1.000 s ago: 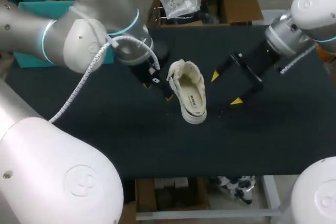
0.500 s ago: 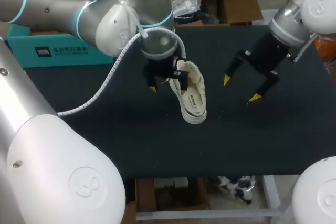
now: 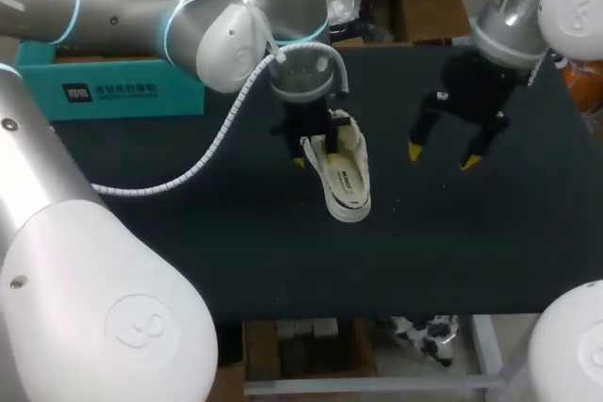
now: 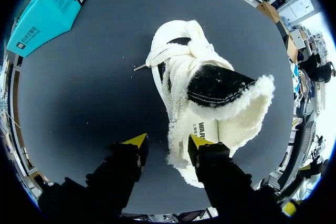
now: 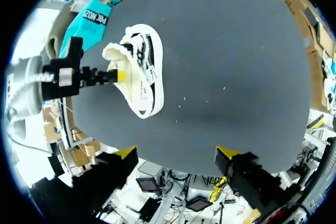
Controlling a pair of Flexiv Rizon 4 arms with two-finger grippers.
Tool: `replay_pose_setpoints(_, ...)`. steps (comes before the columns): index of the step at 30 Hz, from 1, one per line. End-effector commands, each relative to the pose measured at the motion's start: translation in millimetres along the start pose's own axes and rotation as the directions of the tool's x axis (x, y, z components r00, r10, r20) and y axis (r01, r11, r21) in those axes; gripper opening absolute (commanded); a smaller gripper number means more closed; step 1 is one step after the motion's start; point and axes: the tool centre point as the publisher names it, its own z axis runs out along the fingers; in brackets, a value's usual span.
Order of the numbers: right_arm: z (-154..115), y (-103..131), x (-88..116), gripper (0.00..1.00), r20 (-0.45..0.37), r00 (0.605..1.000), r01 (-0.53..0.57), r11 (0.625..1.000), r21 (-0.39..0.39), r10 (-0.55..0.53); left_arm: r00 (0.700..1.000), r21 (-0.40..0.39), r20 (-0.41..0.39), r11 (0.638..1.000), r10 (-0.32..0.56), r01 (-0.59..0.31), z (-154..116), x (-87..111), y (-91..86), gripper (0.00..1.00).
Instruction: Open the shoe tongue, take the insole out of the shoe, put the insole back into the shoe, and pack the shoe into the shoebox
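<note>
Shoe (image 3: 345,184) lies mid-bench (image 3: 188,233). Its fleece-edged tongue (image 4: 227,85) is flipped up and leaves most of the insole (image 4: 208,128) in view from overhead. Our left claw (image 4: 168,141) is closing and straddles the shoe's side wall: one finger over the opening, one outside, clear of it. We cannot tell whether the inner finger touches. The left wrist covers the shoe's far end overhead. Our right claw (image 5: 177,153) hangs released, well apart from the shoe.
</note>
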Motion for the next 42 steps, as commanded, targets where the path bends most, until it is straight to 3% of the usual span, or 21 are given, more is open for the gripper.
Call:
replay_pose_setpoints(1, -0.1, 0.1, 1.0, 1.00, 0.004, 1.000, -0.002, 1.000, 0.003, 0.002, 1.000, 0.023, 0.024, 1.000, -0.019, 0.019, 1.9, 7.4, 1.2, 0.16)
replay_pose_setpoints(2, -0.1, 0.1, 1.0, 1.00, 0.004, 1.000, -0.002, 1.000, 0.003, 0.002, 1.000, 0.022, 0.019, 1.000, -0.023, 0.022, 2.2, 7.8, 0.9, 0.00)
replay_pose_setpoints(12, -0.1, 0.1, 1.0, 1.00, 0.004, 1.000, -0.002, 1.000, 0.003, 0.002, 0.999, 0.053, 0.006, 0.997, -0.050, 0.049, -2.7, 3.8, -1.6, 0.00)
replay_pose_setpoints(19, -0.1, 0.1, 1.0, 1.00, 0.004, 1.000, -0.002, 1.000, 0.003, 0.002, 0.994, 0.070, -0.066, 0.994, 0.091, -0.087, -11.2, -7.3, -11.7, 0.00)
replay_pose_setpoints(25, -12.8, -4.8, -10.5, 1.00, 0.143, 0.970, 0.207, 0.977, -0.055, -0.198, 0.963, 0.106, -0.099, 0.965, 0.250, -0.239, -30.2, -19.3, -15.9, 0.00)
replay_pose_setpoints(28, -20.6, -8.0, -19.4, 1.00, 0.195, 0.939, 0.302, 0.951, -0.067, -0.284, 0.931, 0.149, -0.079, 0.928, 0.356, -0.343, -44.1, -22.5, -15.2, 0.00)
replay_pose_setpoints(32, -32.2, -12.3, -26.1, 1.00, 0.282, 0.859, 0.459, 0.887, -0.053, -0.428, 0.868, 0.206, -0.043, 0.855, 0.494, -0.476, -63.5, -25.1, -10.4, 0.00)
replay_pose_setpoints(34, -36.7, -12.4, -30.2, 1.00, 0.298, 0.841, 0.481, 0.876, -0.030, -0.452, 0.846, 0.227, -0.007, 0.825, 0.533, -0.518, -73.1, -27.0, -9.2, 0.00)
replay_pose_setpoints(42, -45.1, -7.5, -44.7, 1.00, 0.344, 0.684, 0.675, 0.737, 0.035, -0.643, 0.744, 0.287, 0.113, 0.696, 0.658, -0.659, -110.9, -47.0, -4.4, 0.00)
